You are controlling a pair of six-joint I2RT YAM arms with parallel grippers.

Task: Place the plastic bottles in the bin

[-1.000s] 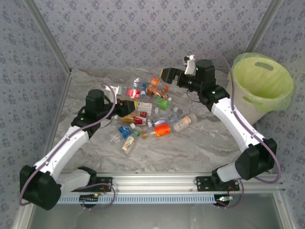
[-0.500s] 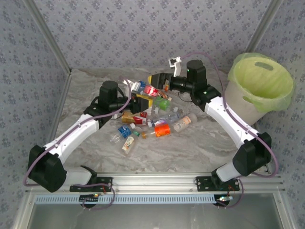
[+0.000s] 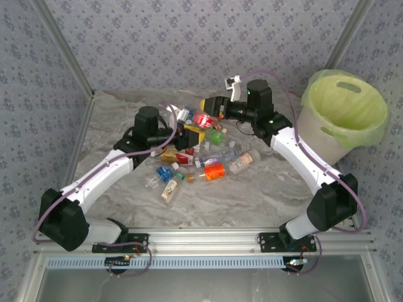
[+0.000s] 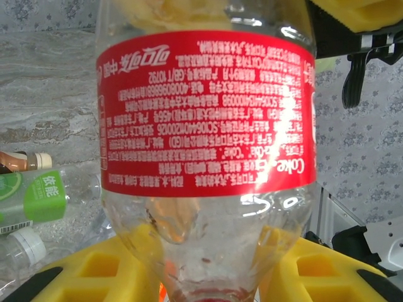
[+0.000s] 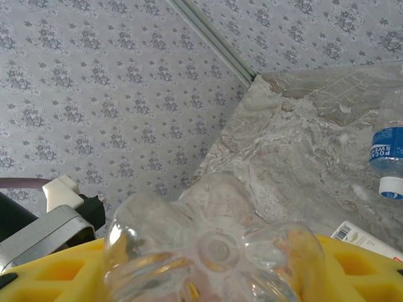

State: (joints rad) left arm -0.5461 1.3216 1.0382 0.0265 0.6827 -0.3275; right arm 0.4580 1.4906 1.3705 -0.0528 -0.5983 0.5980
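Two end effectors share one load: the left end effector (image 3: 191,134) is clamped on the neck end of a red-label bottle (image 3: 201,119), & the right end effector (image 3: 211,106) is closed on that bottle's clear base, so it is held btwn them over the desk (image 3: 264,195). In the top view the left one sits at the bottle's 7 o'clock, the right one at its 1 o'clock. Left wrist cam: label text upside down, red cap toward the lens, yellow fingers (image 4: 126,264) either side of the neck; the right arm's yellow pads flank the far end at 12–1 o'clock. Right wrist cam: petal-shaped base facing the lens, yellow fingers (image 5: 82,255) on both sides. The other plastic bottles (image 3: 208,157) lie in a loose heap at mid-desk, at the held one's 6 o'clock. Among them is an orange-label bottle (image 3: 214,171) at the heap's 6 o'clock, w/ a clear white-label bottle (image 3: 244,162) just at its 2 o'clock. The bin (image 3: 318,129), upright w/ a lime-green liner (image 3: 346,100), stands at the heap's 2 o'clock, well apart from the held bottle.
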